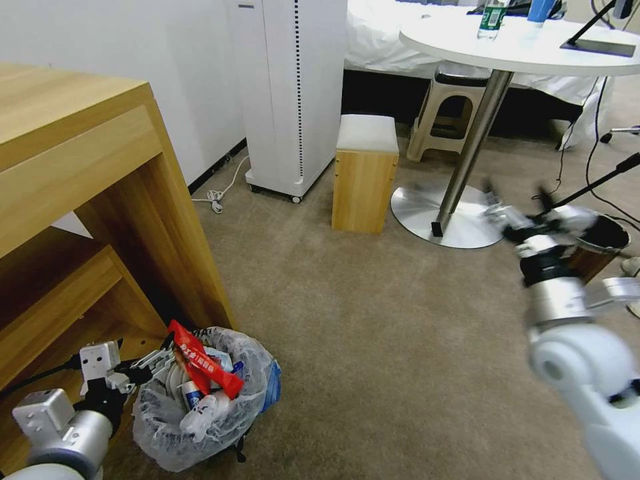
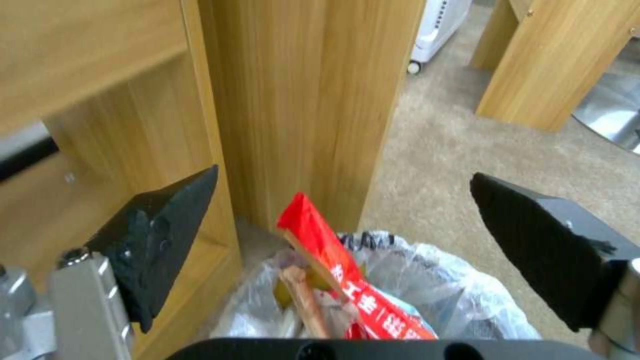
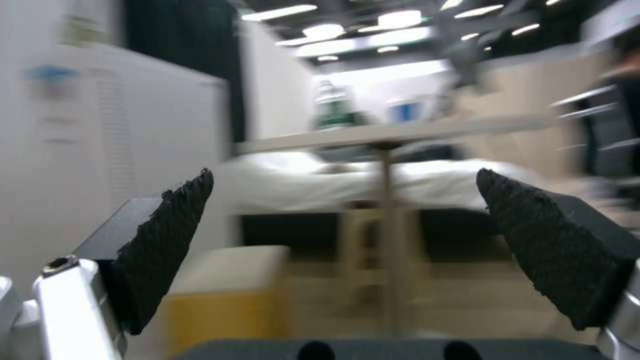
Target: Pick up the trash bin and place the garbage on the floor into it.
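The trash bin (image 1: 200, 407), lined with a crinkled clear bag, stands on the beige carpet floor (image 1: 373, 333) against the wooden desk's leg. Garbage fills it: a red wrapper (image 1: 203, 363) sticks up above the rim, with a cup and white scraps below. My left gripper (image 1: 155, 360) hangs open at the bin's near rim, touching nothing. In the left wrist view the left gripper (image 2: 343, 200) has its fingers spread wide above the red wrapper (image 2: 333, 260), a wooden stick (image 2: 307, 300) and the bag (image 2: 460, 295). My right gripper (image 1: 517, 203) is raised at the right, open and holding nothing, fingers apart (image 3: 343, 200).
The wooden desk (image 1: 100, 167) crowds the bin's left side. A small wooden stool (image 1: 365, 173), a white appliance (image 1: 293, 93) and a round table's metal base (image 1: 433, 213) stand ahead. A brown bin with a metal rim (image 1: 603, 243) sits beside my right arm. Cables trail at the far right.
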You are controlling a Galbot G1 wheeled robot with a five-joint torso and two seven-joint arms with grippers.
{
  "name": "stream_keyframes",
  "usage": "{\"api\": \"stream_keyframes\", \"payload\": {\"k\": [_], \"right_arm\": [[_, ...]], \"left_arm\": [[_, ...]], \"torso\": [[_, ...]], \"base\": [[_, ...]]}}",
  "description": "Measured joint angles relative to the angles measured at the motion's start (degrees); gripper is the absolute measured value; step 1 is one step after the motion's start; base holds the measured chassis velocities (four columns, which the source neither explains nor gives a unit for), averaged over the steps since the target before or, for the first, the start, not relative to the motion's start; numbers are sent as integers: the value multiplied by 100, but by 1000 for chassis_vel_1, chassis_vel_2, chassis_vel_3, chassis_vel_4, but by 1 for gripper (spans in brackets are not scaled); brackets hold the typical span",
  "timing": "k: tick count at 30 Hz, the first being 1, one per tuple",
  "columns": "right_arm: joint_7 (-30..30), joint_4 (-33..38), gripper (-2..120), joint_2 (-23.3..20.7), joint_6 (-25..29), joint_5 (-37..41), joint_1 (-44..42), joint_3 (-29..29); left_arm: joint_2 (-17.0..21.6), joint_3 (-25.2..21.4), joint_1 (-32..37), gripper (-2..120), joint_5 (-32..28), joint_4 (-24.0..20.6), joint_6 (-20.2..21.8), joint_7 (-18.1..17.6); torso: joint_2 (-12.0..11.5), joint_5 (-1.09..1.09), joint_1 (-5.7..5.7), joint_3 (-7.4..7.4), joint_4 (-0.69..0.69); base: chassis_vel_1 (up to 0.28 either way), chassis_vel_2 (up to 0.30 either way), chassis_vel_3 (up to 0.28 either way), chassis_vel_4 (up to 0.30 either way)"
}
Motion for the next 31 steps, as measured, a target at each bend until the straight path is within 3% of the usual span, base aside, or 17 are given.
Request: {"api": "stream_keyframes", "payload": {"k": [2,4,6,7,10,12,15,18,26,31], "right_arm": [[307,72,100,-18,-356,-80,-184,732],[382,86,100,-18,-441,-108,-228,858],[669,244,100,-8,-845,-233,-596,1573],[669,244,100,-8,-845,-233,-596,1573],[890,644,100,334,-1402,-309,-1464,2929],[919,721,100,548,-1461,-334,-1638,3029],[865,307,100,1245,-1363,-814,-2002,2421],[846,-213,100,1498,-1274,-1018,-1984,1914],[641,-829,100,1804,-1032,-1125,-1639,986],[600,-827,100,1762,-1027,-1168,-1488,676]], "left_arm": [[-161,46,-7,100,248,-197,21,26],[-187,51,-5,100,305,-222,21,35],[-293,84,26,100,612,-343,12,95],[-293,84,26,100,612,-343,12,95],[-639,146,72,100,1129,-560,-19,225],[-757,189,36,100,1259,-564,-47,260],[-1072,357,-51,100,1404,-564,1,314],[-1160,394,-87,100,1433,-432,-58,360],[-1256,429,-373,100,1468,268,-361,677],[-1022,472,-712,100,1488,818,-468,932]], "torso": [[0,0,0,0,0],[0,1,0,0,0],[0,-1,0,0,0],[0,-1,0,0,0],[1,-2,0,-1,-3],[1,-2,0,-1,-1],[1,0,-1,-1,-1],[1,2,0,0,-1],[1,-1,0,1,0],[0,-3,0,1,-1]], "base": [[0,0,0,0],[0,0,0,0],[0,0,0,0],[0,0,0,0],[0,0,0,0],[0,0,0,0],[0,0,0,0],[0,0,0,0],[0,0,0,0],[0,0,0,0]]}}
